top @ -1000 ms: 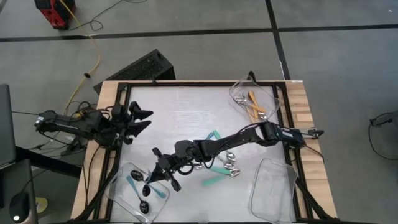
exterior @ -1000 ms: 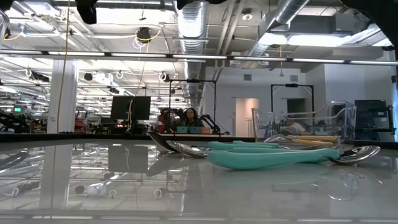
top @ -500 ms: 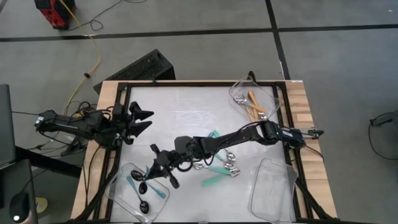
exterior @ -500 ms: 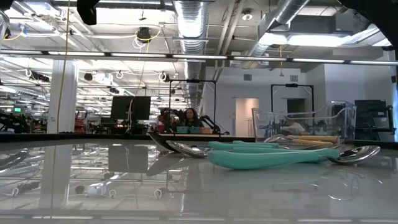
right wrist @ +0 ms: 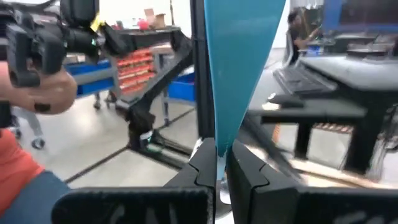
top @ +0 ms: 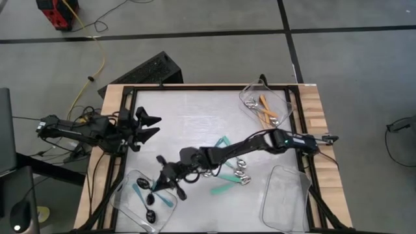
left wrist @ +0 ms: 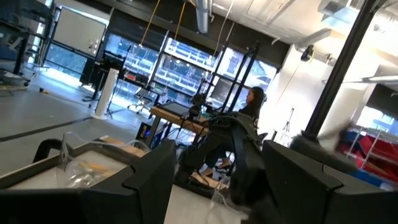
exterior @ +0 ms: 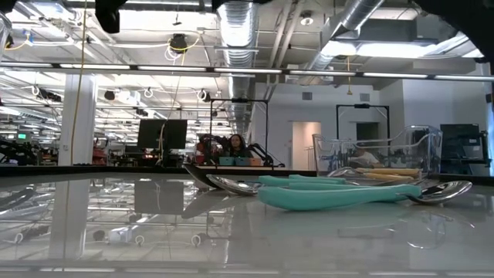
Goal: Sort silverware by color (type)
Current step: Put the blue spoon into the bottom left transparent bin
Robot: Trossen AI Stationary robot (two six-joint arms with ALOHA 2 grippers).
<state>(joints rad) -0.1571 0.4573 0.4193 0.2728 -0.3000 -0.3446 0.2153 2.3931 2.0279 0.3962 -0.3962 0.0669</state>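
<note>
- Right gripper (top: pixel 166 182) reaches across the table (top: pixel 188 117) to its near-left part, at the rim of the near-left clear tray (top: pixel 127 195).
- Its jaws are pinched narrow on a blue-handled spoon (right wrist: pixel 239 68); in the right wrist view the blue handle stands up between the two dark fingers (right wrist: pixel 202 165).
- Near-left tray holds more blue-handled spoons with black bowls (top: pixel 151 207).
- Left gripper (top: pixel 151 125) waits at the table's left edge, jaws spread wide, nothing between them, touching nothing.
- Teal-handled spoons (top: pixel 227 181) lie loose on the table near its middle, toward the near side, silver bowls clustered just on the near side of the right arm's forearm. The low view shows them flat on the surface (exterior: pixel 340 194).
- Orange-handled spoons (top: pixel 265 109) lie in the far-right clear tray (top: pixel 250 97).
- A further clear tray (top: pixel 286 201) sits at the near-right corner; contents cannot be told.
- A person's hand (right wrist: pixel 43 87) shows in the room beyond, in the right wrist view.
</note>
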